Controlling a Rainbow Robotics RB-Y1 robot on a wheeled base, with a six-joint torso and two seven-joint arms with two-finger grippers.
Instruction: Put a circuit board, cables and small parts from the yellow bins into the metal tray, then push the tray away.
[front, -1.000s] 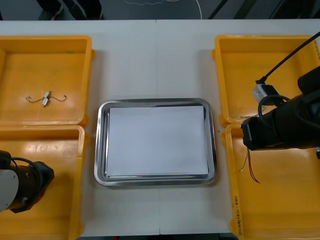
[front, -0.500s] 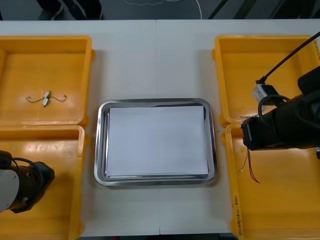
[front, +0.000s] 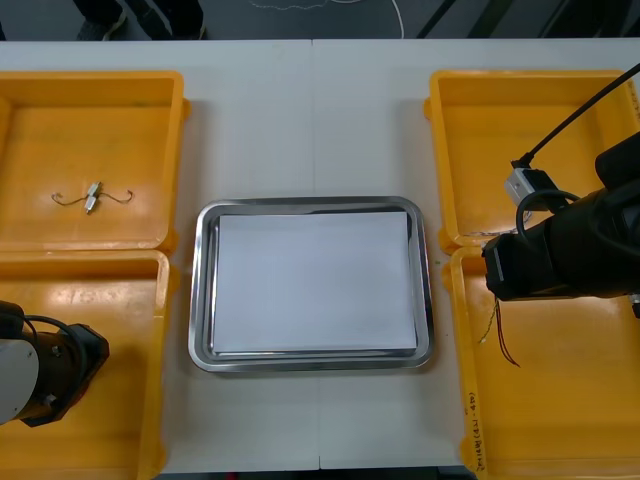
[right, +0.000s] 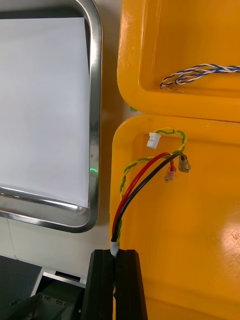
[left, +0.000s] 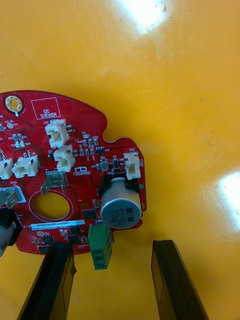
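Looking at progress, you're barely off the start line. The metal tray (front: 199, 300) sits mid-counter (front: 300, 120) with nothing on its white inside.

Your right end effector (right: 116, 256) is clamped on the red, black and yellow-green cable (right: 134, 185), raised above the near right bin (right: 200, 250), and the cable's far end hangs in the air. Your left end effector (left: 113, 246) has its fingers apart in the near left bin (left: 190, 100), at the edge of the circuit board (left: 75, 150), and I can't tell if it's touching.

The small metal part (front: 92, 196) in the far left bin and the blue and white cable (right: 200, 72) in the far right one look untouched. So every drop-off and the final push are left.

Compared with a second ago, nothing has budged: same arm poses, same layout.
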